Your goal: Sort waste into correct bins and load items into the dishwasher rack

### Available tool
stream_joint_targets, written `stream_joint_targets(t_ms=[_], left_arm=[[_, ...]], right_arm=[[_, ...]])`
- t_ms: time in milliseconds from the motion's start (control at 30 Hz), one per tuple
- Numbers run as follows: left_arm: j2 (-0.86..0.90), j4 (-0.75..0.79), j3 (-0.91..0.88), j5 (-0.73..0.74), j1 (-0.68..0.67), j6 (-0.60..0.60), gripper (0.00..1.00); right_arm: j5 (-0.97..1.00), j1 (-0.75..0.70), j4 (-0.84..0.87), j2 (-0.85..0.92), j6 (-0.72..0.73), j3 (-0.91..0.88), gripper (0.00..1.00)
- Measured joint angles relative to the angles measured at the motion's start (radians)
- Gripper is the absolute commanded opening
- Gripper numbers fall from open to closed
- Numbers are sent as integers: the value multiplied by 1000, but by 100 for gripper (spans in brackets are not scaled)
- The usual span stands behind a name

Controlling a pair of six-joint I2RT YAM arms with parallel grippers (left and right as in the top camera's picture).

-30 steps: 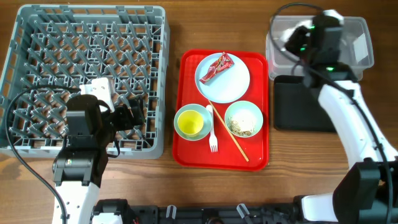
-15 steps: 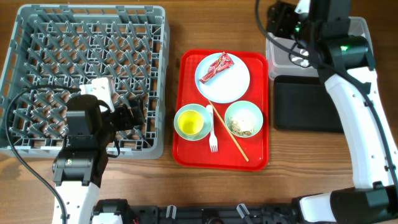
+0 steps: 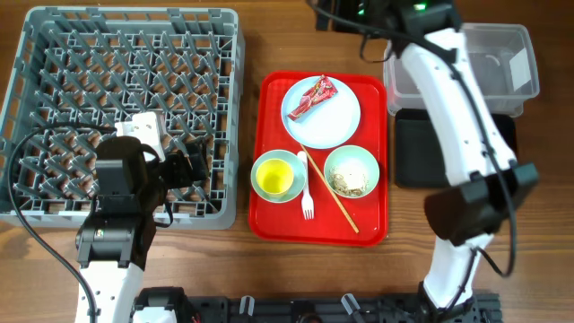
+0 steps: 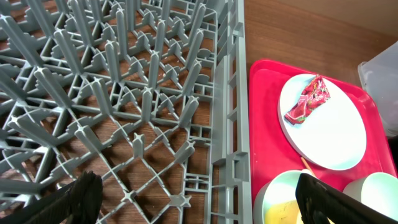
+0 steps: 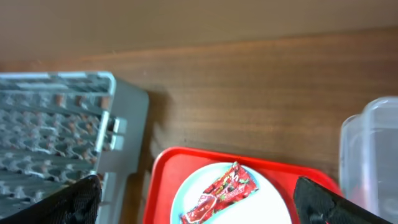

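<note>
The left gripper (image 4: 199, 194) over the dishwasher rack (image 3: 224, 108) beside the red tray (image 3: 269, 179) and the right gripper (image 5: 196, 200) above bare table (image 5: 249, 81) beyond the tray's far edge both stand spread, empty; the red wrapper (image 3: 312, 97) lies on the plate (image 3: 334, 124) at the tray's far end.

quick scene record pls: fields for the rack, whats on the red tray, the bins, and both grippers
dishwasher rack: grey-blue, left of the red tray, no dishes visible in it
red tray: white plate with red wrapper on it; yellow cup in pale green bowl; second bowl with food scraps; fork and chopstick by the bowls
bins: clear tub far right, black tray in front of it
left gripper: open, empty, over the dishwasher rack
right gripper: open, empty, above the table beyond the red tray
</note>
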Motion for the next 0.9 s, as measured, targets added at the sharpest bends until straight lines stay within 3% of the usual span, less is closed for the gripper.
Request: stream_joint_targets(t_ms=[167,267,567,733,900], left_arm=[[0,-8,0,0,0,0,100],[0,-9,0,0,0,0,100],[0,-10,0,0,0,0,100],[0,-11,0,0,0,0,100],[0,-11,0,0,0,0,100]], right_arm=[[54,61,-87,158,114,5,89],[61,66,-153,244,196,5,88],[61,66,-158,386,292,1,79],[61,66,-134,386,310,-46,54],[61,66,-164,387,313,-58,14]])
